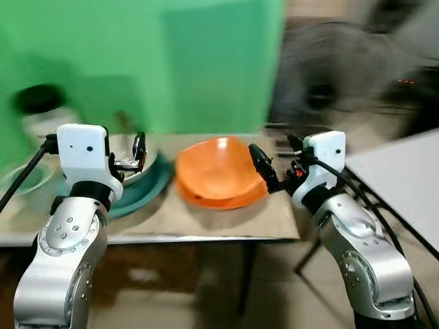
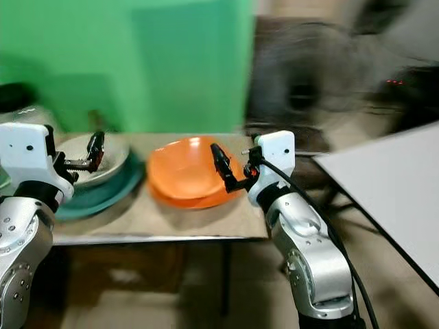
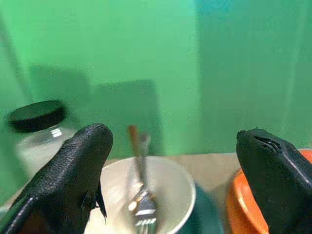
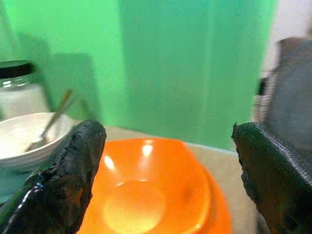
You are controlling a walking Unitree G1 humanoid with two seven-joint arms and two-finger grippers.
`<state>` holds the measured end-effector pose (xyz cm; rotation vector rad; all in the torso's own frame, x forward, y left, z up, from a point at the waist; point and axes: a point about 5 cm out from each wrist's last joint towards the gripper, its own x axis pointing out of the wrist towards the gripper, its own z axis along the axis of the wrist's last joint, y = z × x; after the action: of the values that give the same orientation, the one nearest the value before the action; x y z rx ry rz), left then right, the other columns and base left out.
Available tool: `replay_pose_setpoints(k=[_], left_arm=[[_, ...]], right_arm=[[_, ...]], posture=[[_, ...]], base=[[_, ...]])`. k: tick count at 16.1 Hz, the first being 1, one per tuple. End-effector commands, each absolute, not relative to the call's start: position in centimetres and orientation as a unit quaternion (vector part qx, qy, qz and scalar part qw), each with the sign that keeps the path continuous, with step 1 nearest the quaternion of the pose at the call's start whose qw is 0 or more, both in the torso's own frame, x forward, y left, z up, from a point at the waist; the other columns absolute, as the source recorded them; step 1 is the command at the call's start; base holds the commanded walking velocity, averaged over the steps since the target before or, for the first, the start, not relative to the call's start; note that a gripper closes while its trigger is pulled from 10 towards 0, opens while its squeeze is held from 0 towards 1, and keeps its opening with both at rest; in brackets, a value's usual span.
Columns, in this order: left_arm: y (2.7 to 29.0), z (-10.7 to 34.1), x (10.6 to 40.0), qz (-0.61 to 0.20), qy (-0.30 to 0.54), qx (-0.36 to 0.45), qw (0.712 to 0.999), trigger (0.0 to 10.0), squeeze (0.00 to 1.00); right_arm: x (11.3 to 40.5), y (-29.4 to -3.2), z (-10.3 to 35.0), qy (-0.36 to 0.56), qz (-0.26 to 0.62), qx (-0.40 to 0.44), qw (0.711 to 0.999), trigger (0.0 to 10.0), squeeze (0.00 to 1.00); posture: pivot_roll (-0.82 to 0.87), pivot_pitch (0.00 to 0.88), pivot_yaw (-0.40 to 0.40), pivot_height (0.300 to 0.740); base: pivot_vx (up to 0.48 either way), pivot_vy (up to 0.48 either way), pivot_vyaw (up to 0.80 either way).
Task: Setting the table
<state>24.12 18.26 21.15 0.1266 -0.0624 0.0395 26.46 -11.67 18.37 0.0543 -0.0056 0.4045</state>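
An orange bowl (image 1: pixel 219 168) sits on an orange plate (image 1: pixel 206 199) near the right end of the tan-topped table (image 1: pixel 206 223). To its left a white bowl (image 2: pixel 110 164) holding a fork (image 3: pixel 141 197) and another utensil rests on a teal plate (image 2: pixel 103 193). My left gripper (image 1: pixel 134 156) hovers open just in front of the white bowl, nothing between its fingers (image 3: pixel 83 156). My right gripper (image 1: pixel 265 168) is open at the orange bowl's right rim, its fingers (image 4: pixel 73 165) empty. The head views are blurred.
A glass jar with a black lid (image 1: pixel 40 113) stands at the table's far left, with a clear glass dish (image 1: pixel 17 181) in front of it. A white table (image 1: pixel 405 175) lies to the right. A dark fan (image 1: pixel 322 75) stands behind, by the green wall.
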Motion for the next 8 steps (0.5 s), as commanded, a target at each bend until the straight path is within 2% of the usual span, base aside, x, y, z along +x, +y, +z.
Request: replay_pose_setpoints(k=[1,2,3,5,8], left_arm=[[17.58,21.04,24.16,0.009,-0.026,0.060,0.998,10.0,0.00],[17.59,20.86,24.13,0.007,-0.021,0.062,0.998,10.0,0.00],[17.65,20.58,24.07,0.007,-0.012,0.060,0.998,10.0,0.00],[17.70,20.34,23.95,0.005,-0.007,0.052,0.999,10.0,0.00],[17.43,20.16,23.99,-0.014,-0.003,0.052,0.999,10.0,0.00]], right_arm=[[26.86,-12.47,18.46,0.001,0.182,0.022,0.983,10.0,1.00],[26.97,-12.58,18.43,0.004,0.176,0.024,0.984,10.0,1.00],[27.06,-12.72,18.36,0.007,0.169,0.021,0.985,10.0,1.00],[27.29,-13.29,18.07,0.019,0.148,0.034,0.988,10.0,1.00],[27.59,-12.90,17.52,0.052,0.163,0.021,0.985,10.0,1.00]], posture=[[0.00,0.013,0.056,0.740],[0.00,0.014,0.054,0.740],[0.00,0.014,0.053,0.740],[0.00,0.016,0.049,0.740],[-0.01,0.018,0.048,0.740]], base=[[0.000,-0.480,0.80],[0.000,-0.382,0.80],[0.000,0.000,0.80],[0.000,0.000,0.00],[0.000,0.000,0.00]])
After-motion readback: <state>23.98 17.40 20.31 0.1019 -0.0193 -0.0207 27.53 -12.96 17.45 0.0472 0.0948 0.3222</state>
